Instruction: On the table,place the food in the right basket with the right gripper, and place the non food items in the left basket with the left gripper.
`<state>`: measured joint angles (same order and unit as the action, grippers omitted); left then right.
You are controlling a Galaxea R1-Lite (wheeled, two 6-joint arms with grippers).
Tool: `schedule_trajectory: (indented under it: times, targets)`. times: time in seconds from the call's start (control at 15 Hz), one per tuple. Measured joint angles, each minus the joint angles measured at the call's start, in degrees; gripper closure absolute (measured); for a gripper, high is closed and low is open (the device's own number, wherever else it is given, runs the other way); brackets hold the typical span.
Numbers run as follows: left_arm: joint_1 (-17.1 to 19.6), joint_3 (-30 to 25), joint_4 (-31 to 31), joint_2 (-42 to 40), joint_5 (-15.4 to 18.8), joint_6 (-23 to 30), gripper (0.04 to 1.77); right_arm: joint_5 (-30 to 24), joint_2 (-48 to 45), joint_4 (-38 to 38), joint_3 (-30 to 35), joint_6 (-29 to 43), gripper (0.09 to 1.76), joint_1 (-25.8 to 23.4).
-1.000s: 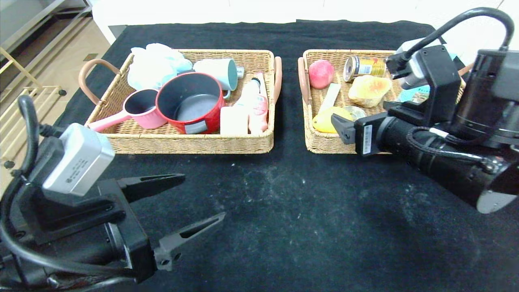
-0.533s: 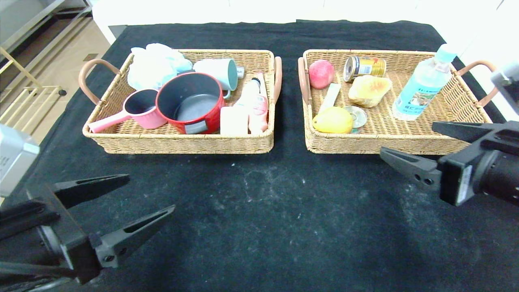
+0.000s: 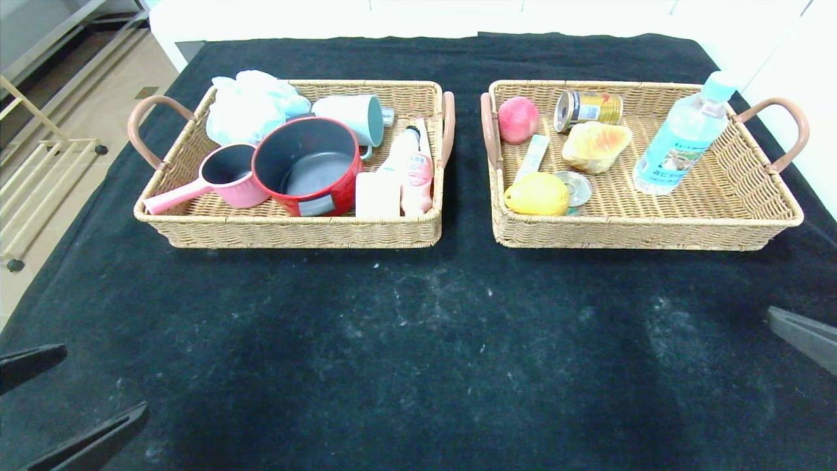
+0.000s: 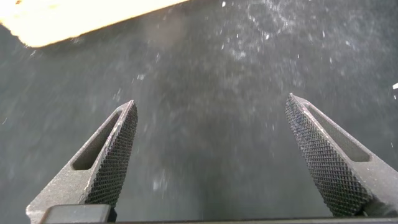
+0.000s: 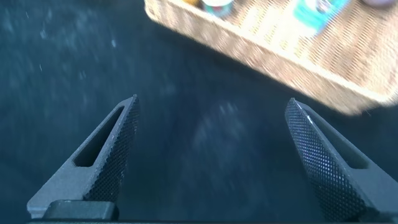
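Hanging empty with jaws apart at the table's near corners, left gripper [image 4: 211, 155] and right gripper [image 5: 214, 155] are still pulling back, since food fills the right basket [image 3: 752, 232] and wares the left basket [image 3: 294, 232].

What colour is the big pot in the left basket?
Red outside, dark grey inside; the pot shows best in the head view.

We see two tan woven baskets [image 3: 294, 229] on a black cloth [image 3: 418, 340], a red pot [image 3: 307, 167] and a yellow lemon [image 3: 536, 194].
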<state>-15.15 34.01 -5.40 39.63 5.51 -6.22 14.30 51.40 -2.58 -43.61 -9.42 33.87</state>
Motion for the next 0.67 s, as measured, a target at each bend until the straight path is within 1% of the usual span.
schedule_trajectory:
  times: [0.2,0.27,0.33,0.4,0.47,0.53,0.67]
  targets:
    - [1.05,1.51,-7.33,-5.57,-0.83,-0.01,0.09,-0.74,-7.59,-7.33,0.78,-0.24,0.15,-3.46]
    - [1.99,2.67,-9.45,-7.08,-1.08,-0.12,0.09,-2.51,-10.33,-10.28,0.5,-0.24,0.15,-4.95]
    - [3.17,4.13,-11.91,-8.52,-1.24,-0.3,0.09,-5.44,-13.08,-14.75,-0.2,-0.24,0.15,-6.8]
    - [4.39,6.06,-15.07,-9.97,-1.19,-0.59,0.09,-9.81,-15.82,-21.09,-1.76,-0.17,0.15,-9.06]
    - [5.13,7.46,-17.62,-11.0,-0.96,-1.05,0.09,-13.97,-18.58,-27.49,-4.52,-0.05,0.15,-11.82]
    - [5.92,9.09,-20.26,-12.26,-0.63,-2.38,0.09,-16.36,-20.99,-31.45,-6.75,0.15,0.15,-14.25]
    - [7.39,11.33,-22.82,-14.31,-0.34,-4.28,0.09,-17.88,-25.16,-34.54,-9.09,0.39,0.15,-17.53]
